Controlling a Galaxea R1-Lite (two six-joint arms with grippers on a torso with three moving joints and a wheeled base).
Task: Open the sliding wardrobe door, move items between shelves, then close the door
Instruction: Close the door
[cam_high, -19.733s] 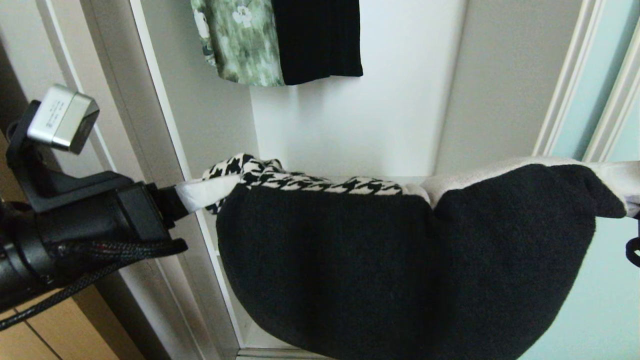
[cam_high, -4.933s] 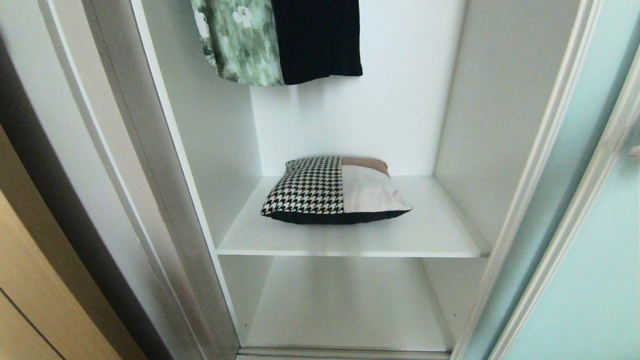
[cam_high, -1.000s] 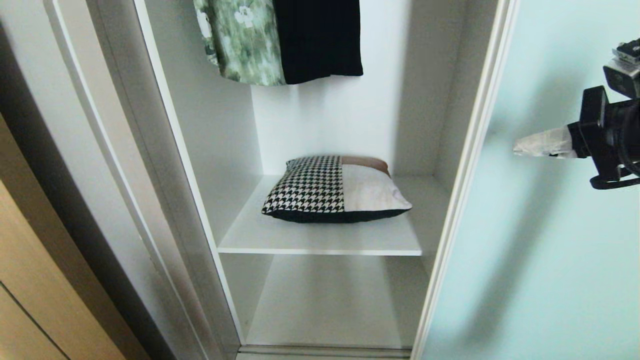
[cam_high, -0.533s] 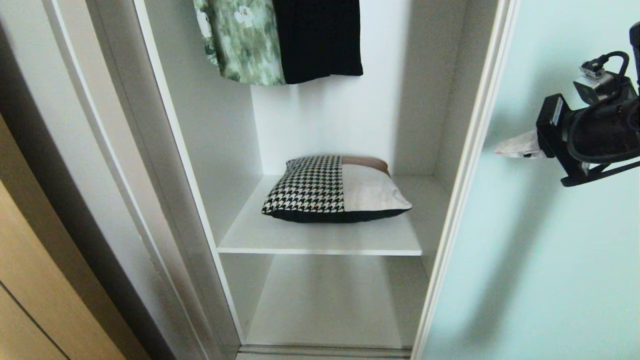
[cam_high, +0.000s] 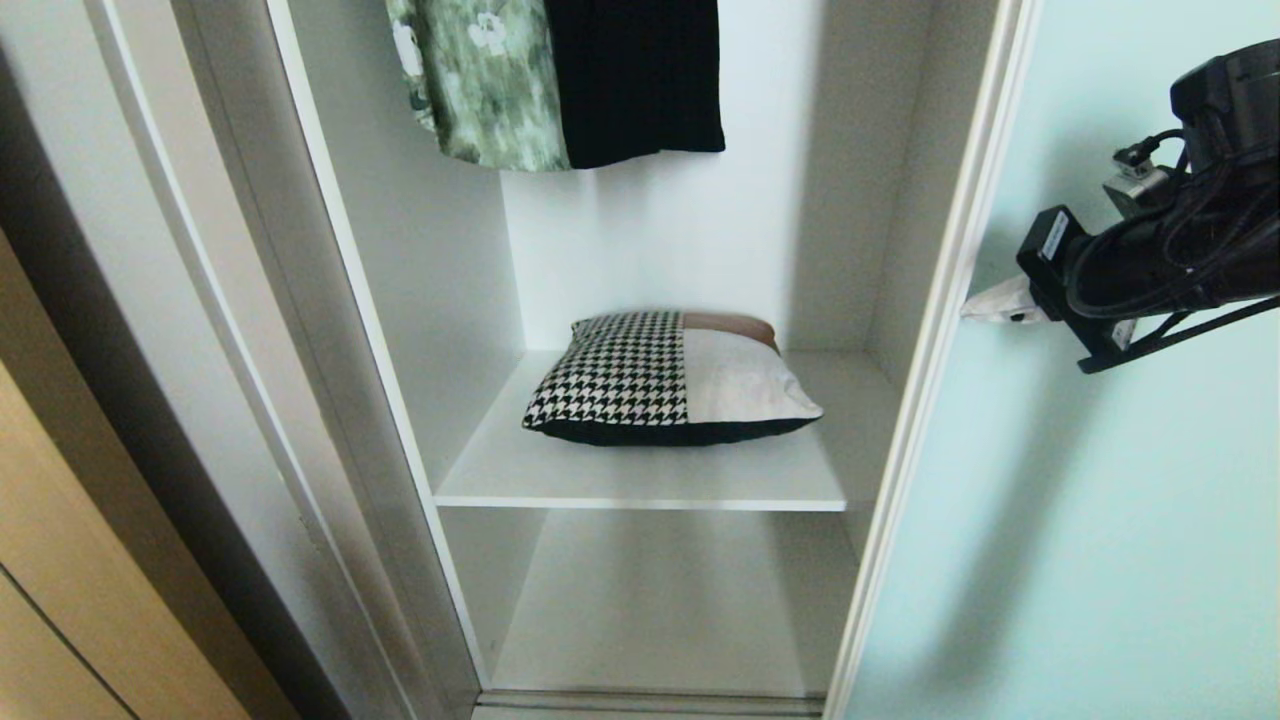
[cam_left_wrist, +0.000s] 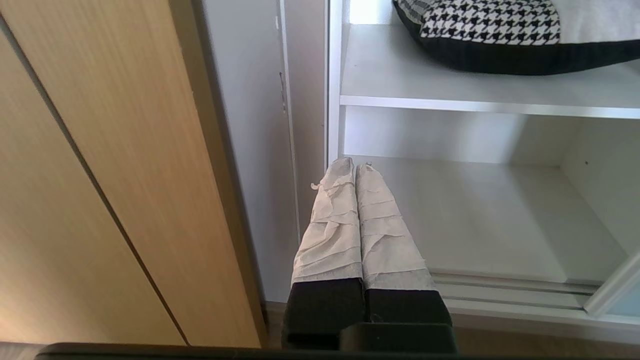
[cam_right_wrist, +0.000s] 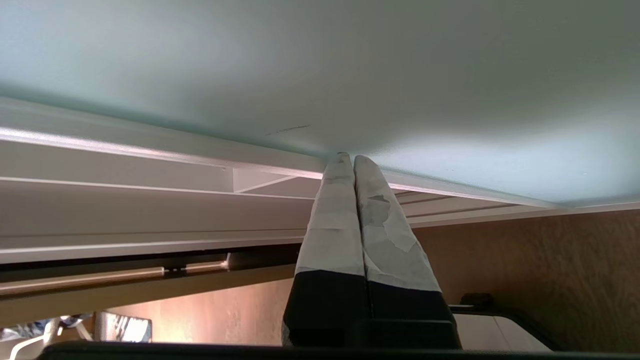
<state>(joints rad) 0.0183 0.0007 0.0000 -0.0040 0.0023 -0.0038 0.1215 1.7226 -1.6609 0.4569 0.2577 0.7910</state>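
Note:
The items (cam_high: 670, 380), a houndstooth, beige and black bundle, lie on the upper of the two shelves (cam_high: 640, 490); the lower shelf (cam_high: 650, 610) is bare. The sliding wardrobe door (cam_high: 1120, 500) covers the right part of the opening. My right gripper (cam_high: 968, 310) is shut and empty. Its tips meet the glass (cam_right_wrist: 350, 60) right beside the door's white frame, as the right gripper (cam_right_wrist: 348, 157) shows in its wrist view. My left gripper (cam_left_wrist: 355, 162) is shut and empty, parked low by the wardrobe's left post, below the items (cam_left_wrist: 490, 30).
A green floral garment (cam_high: 480, 80) and a black one (cam_high: 635, 80) hang above the shelf. A tan wooden panel (cam_high: 60, 600) stands left of the wardrobe's white side post (cam_high: 300, 350). The floor track (cam_left_wrist: 500, 290) runs along the wardrobe's bottom.
Over the last second my right gripper has moved left across the glass to the door's frame edge. Before that the door slid left over part of the opening. The items, carried earlier, now rest on the shelf.

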